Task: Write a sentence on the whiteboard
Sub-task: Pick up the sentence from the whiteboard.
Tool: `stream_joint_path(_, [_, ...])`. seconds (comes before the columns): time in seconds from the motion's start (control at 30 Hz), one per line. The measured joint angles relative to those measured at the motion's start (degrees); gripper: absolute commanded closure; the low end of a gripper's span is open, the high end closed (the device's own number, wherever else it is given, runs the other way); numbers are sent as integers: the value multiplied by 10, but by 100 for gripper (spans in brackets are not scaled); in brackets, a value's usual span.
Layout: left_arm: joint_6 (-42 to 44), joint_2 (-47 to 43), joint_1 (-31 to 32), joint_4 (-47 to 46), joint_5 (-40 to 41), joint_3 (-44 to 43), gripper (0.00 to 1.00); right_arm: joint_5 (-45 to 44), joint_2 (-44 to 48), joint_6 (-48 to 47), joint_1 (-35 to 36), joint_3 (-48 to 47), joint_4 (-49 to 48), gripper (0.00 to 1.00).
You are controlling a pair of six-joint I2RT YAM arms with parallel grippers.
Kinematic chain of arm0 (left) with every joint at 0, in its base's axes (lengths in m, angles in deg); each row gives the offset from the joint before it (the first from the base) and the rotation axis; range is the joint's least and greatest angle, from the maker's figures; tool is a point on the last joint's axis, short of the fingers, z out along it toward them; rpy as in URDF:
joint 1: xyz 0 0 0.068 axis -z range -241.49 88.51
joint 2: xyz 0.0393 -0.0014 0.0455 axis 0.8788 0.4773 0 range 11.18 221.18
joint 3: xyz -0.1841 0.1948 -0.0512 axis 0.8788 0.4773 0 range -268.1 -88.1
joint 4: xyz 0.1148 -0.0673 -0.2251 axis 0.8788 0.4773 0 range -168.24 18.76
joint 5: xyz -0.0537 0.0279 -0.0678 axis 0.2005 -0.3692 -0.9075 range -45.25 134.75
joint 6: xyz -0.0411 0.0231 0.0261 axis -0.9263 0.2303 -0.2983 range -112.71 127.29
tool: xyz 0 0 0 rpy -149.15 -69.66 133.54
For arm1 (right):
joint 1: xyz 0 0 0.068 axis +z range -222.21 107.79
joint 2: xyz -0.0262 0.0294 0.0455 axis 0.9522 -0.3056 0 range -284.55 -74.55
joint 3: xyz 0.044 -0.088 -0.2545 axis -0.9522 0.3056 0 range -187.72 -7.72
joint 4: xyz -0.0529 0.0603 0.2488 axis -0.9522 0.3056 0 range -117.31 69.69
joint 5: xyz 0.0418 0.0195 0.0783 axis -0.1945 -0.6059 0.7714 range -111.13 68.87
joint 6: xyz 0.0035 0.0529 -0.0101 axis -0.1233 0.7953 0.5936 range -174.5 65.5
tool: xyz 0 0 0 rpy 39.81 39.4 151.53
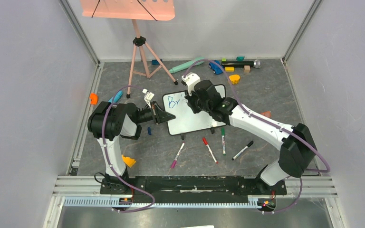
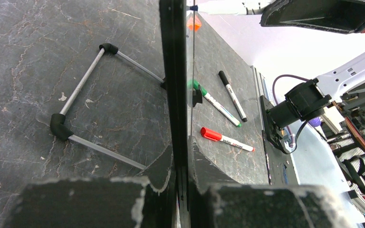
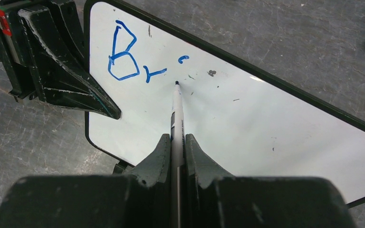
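left pincer [image 1: 164, 115] clamps the whiteboard [image 1: 197, 118] left edge at bench centre, steadying it for writing. left wrist: jaws narrow on its frame. right wrist: right pincer [image 3: 176, 142] holds a marker [image 3: 177, 109], tip at the board right of the sentence [image 3: 128, 59], so far "br".

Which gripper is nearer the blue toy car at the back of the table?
Right. The right gripper, shut on a marker above the whiteboard, is in front of the blue toy car; the left gripper clamps the whiteboard's left edge, farther away.
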Motion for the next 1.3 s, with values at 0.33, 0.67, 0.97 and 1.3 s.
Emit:
stream_joint_path(0.33, [0, 0, 0, 0, 0, 0, 98, 1, -13, -3, -1, -15, 0, 100])
stream_joint_path(0.67, [0, 0, 0, 0, 0, 0, 98, 5, -8, -1, -1, -1, -7, 100])
stream_joint_path(0.97, [0, 0, 0, 0, 0, 0, 98, 26, 10, 6, -1, 44, -8, 100])
stream_joint_path(1.3, [0, 0, 0, 0, 0, 0, 98, 29, 14, 11, -2, 45, 0, 100])
